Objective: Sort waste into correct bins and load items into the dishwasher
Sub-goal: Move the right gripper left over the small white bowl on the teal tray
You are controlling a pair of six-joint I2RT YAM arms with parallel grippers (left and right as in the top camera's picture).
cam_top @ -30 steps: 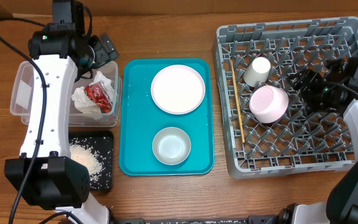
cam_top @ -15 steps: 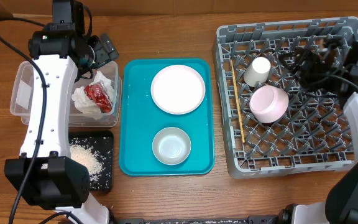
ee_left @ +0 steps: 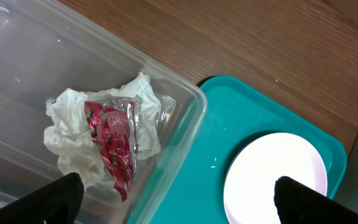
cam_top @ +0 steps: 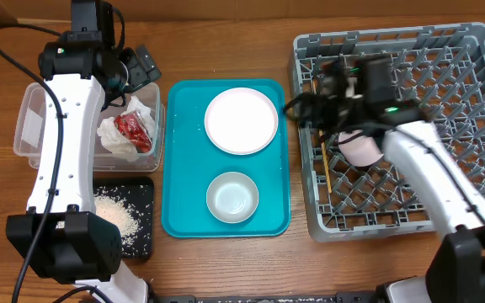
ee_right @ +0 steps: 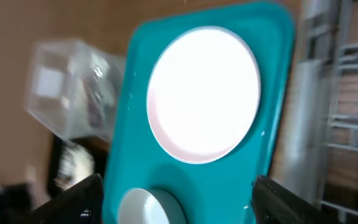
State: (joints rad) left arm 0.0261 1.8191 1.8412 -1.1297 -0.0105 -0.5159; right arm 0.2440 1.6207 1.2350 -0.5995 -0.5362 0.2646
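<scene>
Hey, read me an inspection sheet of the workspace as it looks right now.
Surface: wooden table with a teal tray in the middle.
Job's things: plate and bowl on the teal tray; napkin and wrapper in the tub; rice on the black tray; chopsticks and pink bowl in the rack.
Clutter: nothing seen.
Grippers: left gripper open, over the tub's corner; right gripper open, facing the plate.
Cables: black cable beside the left arm.
Surroundings: nothing seen.
</scene>
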